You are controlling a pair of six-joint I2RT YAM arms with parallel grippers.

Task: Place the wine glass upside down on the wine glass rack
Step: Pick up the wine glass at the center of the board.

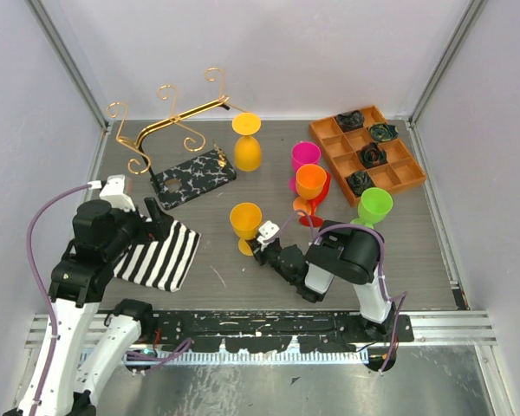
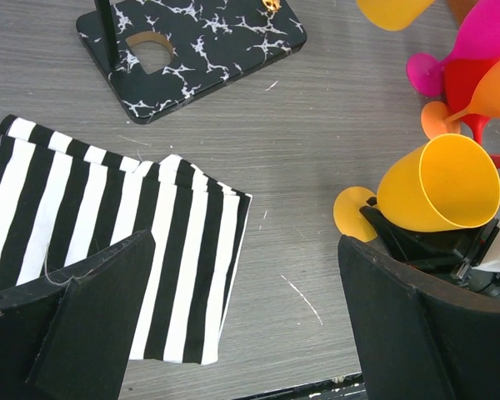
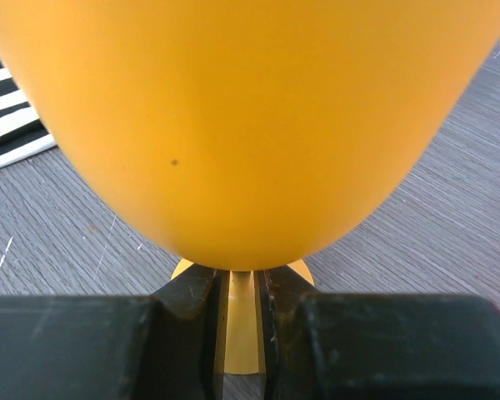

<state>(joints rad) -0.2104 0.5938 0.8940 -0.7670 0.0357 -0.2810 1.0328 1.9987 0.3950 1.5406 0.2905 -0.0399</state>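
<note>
The right gripper (image 1: 255, 248) clamps the stem of the orange-yellow plastic wine glass (image 1: 244, 218) at frame centre, while the left gripper (image 2: 246, 292) stands wide open and empty.

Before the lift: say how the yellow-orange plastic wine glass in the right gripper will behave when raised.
Probably light: the yellow-orange plastic wine glass looks thin-walled. With the right gripper around only its thin stem under a wide bowl, it may tilt or swing. The smooth stem could slip.

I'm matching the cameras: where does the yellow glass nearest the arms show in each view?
Top external: yellow glass just below centre.
Left wrist: glass at right edge, mid-height.
Right wrist: glass fills the upper frame.
Shared landmark: striped cloth, left of the glass in all three.
</note>
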